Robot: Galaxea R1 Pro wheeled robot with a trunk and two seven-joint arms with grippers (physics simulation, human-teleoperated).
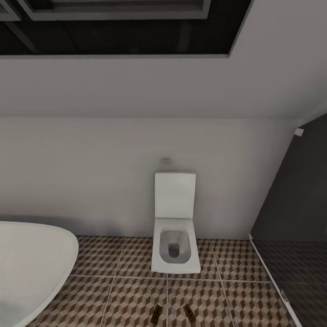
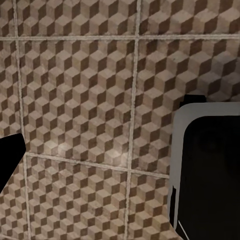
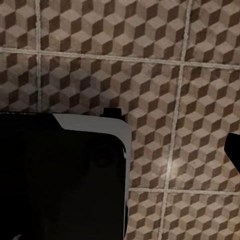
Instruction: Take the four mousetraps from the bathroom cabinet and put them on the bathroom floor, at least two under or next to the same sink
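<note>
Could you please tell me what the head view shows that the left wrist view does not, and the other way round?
Head view alone: a white toilet against the wall, the edge of a white bathtub, a dark glass partition, and two mousetraps lying on the floor in front of the toilet. Left wrist view alone: a close look straight down, with a dark, pale-edged robot part at one side. Both share the cube-patterned floor tiles with pale grout lines.
</note>
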